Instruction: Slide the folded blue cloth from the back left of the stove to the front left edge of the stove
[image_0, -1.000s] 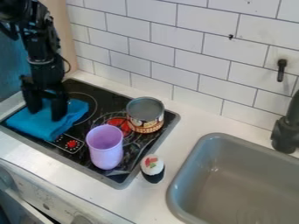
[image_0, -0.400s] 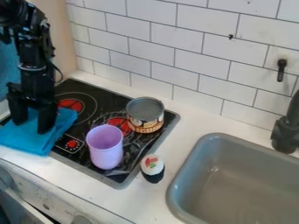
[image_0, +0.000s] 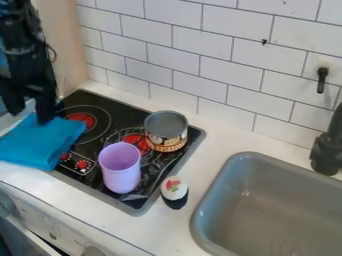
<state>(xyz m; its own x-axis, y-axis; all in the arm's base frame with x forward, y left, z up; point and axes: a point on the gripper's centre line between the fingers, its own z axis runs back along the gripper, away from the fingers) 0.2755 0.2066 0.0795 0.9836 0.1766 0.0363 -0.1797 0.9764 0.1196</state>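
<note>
1. Hanging at the upper left of the camera view, the gripper (image_0: 28, 111) has its 2 fingers apart, with a gap between them. The blue cloth (image_0: 41, 142) is just below, partly over the left corner of the stove (image_0: 107, 112) and partly on the counter (image_0: 207, 162). Whether a fingertip touches the cloth's far edge, I cannot tell.

2. A fingertip could snag that far edge. If it caught in a fold while the arm moved sideways, the cloth would likely drag or bunch up, since nothing visible weighs it down.

3. A grasp there might pinch only the top layer or miss altogether. Soft, low cloth offers little to close on, so fingers kept too high would slip off; pushed too low, they could press hard against the counter.

4. The cloth's near side lies toward the counter's front edge. A pull in that direction could let part of it droop over the side.

5. The purple cup (image_0: 120, 172) stands upright on the stove, near the can (image_0: 165, 132). Being tall and probably light, it looks the likeliest to topple if the arm or a trailing cloth swept across at low height.

6. Beside the stove's right edge sits the toy sushi (image_0: 175, 192), between it and the sink (image_0: 244, 162). A tipping cup could knock it along the counter toward the basin.
</note>
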